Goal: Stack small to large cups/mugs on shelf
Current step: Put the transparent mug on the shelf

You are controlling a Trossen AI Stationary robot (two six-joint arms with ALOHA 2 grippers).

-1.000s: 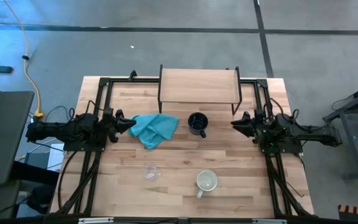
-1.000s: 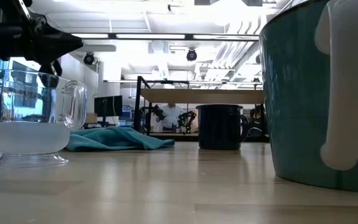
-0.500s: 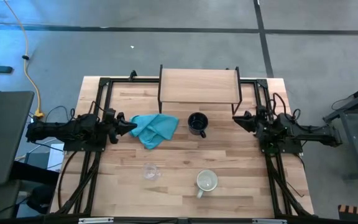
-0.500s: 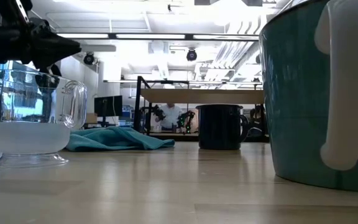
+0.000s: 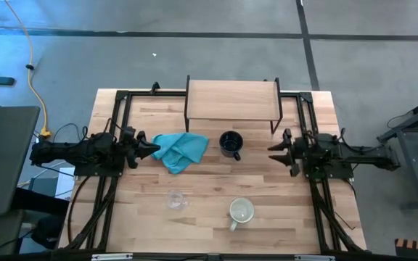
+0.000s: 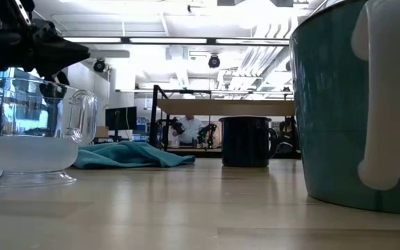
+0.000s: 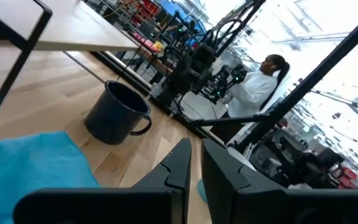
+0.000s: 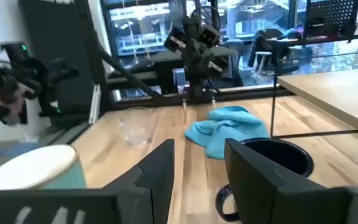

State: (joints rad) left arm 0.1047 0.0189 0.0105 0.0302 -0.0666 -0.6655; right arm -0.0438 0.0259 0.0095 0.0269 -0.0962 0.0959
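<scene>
**Ana:** At the back edge of the surface (image 5: 267,181) stands the shelf (image 5: 232,99), bare on top, so none of the stacking is done yet. Why are the cups spread out like that?

**Ben:** They look laid out as a starting set. The black mug (image 5: 230,144) sits just in front of the shelf, the clear glass cup (image 5: 175,199) and the pale mug (image 5: 241,211) sit nearer the front edge, well apart from each other. Nothing is nested, nothing is held.

**Ana:** And the arms?

**Ben:** The right claw (image 5: 276,151) hangs at the right side, level with the black mug, its fingers spread and pointing straight at it. In its own wrist view the mug's rim shows just past one finger. I judge it is lining up on that mug.

**Ana:** The left one?

**Ben:** The left claw (image 5: 151,146) waits at the left side, fingers nearly pressed together with only a narrow slit between them, pinching nothing. Its tip is at the edge of the teal cloth (image 5: 181,150), though whether it touches I cannot tell.

**Ana:** Is the cloth in the way?

**Ben:** It lies beside the black mug, not under it.
</scene>
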